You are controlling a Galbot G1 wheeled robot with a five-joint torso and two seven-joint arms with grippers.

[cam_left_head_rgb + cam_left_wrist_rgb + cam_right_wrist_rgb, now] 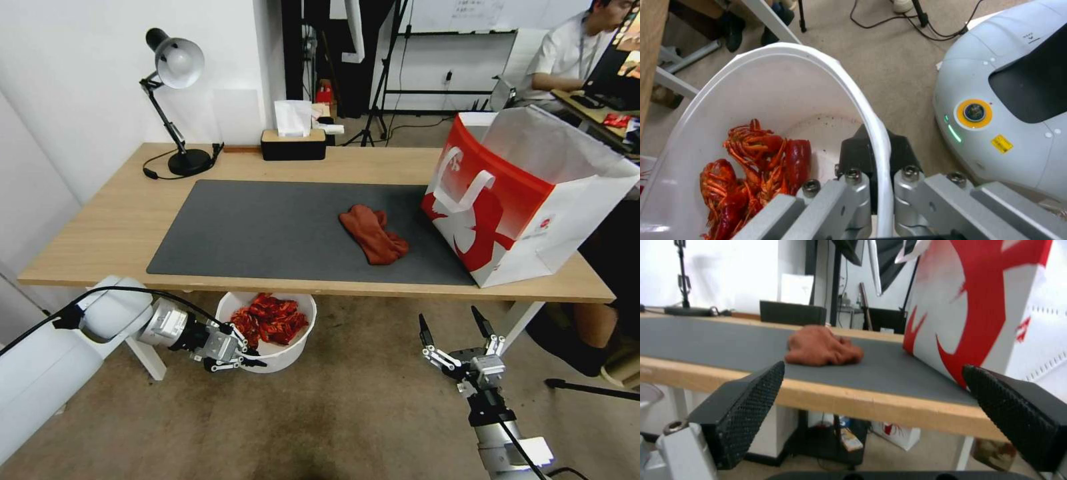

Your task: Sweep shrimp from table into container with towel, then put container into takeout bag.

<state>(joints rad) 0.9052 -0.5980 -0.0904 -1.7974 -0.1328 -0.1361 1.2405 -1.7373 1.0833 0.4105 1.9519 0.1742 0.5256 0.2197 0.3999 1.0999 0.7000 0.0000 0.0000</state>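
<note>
The worktop (pixel 100 247) is a long light-wood rectangle on white legs, standing on a brown carpeted floor (pixel 347 413). A large dark grey mat (pixel 267 233) covers most of its middle. On the mat lies the crumpled rust-red towel (pixel 373 235), and just beside it the takeout bag (pixel 527 200) stands upright at the right end, partly on the mat and partly on bare wood. Along the far edge stand a black desk lamp (pixel 177 107) at the left and a black tissue box (pixel 293 143) near the middle.
</note>
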